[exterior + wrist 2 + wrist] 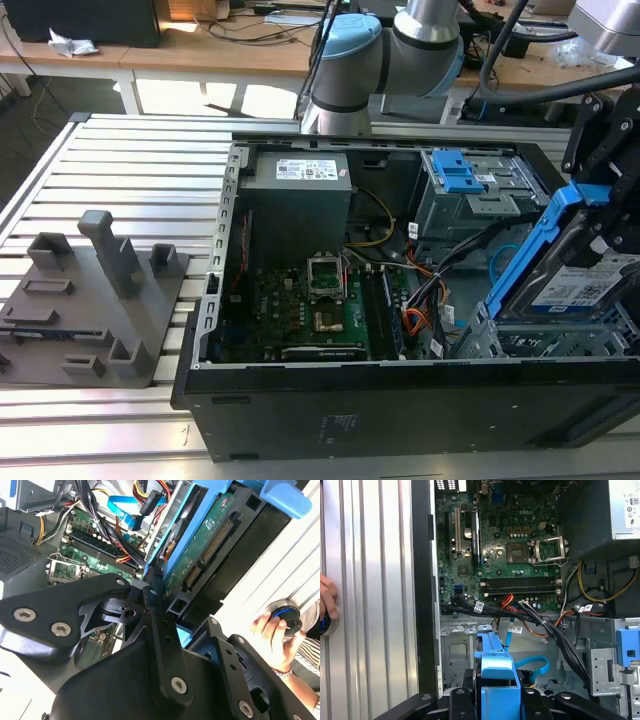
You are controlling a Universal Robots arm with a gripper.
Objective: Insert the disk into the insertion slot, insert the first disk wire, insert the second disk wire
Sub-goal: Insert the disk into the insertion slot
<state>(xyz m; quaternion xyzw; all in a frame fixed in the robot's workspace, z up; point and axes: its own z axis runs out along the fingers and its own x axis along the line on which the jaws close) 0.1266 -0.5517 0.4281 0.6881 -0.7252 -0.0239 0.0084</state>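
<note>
The gripper (495, 702) was clamped on the disk (585, 285), its fingers (460, 700) flanking the blue carrier; the disk stood tilted, its lower end at the insertion slot (530, 345); black cables (540, 622) crossed the case beside the bay; a hand (275, 635) held a round object over the ribbed table (130, 170) outside; the disk's white-and-blue label was not legible.

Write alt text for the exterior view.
At the exterior view's right, the gripper holds the disk tilted, its lower end at the insertion slot of an open computer case. The case lies on a slatted table, with a grey fixture at the exterior view's left.
</note>
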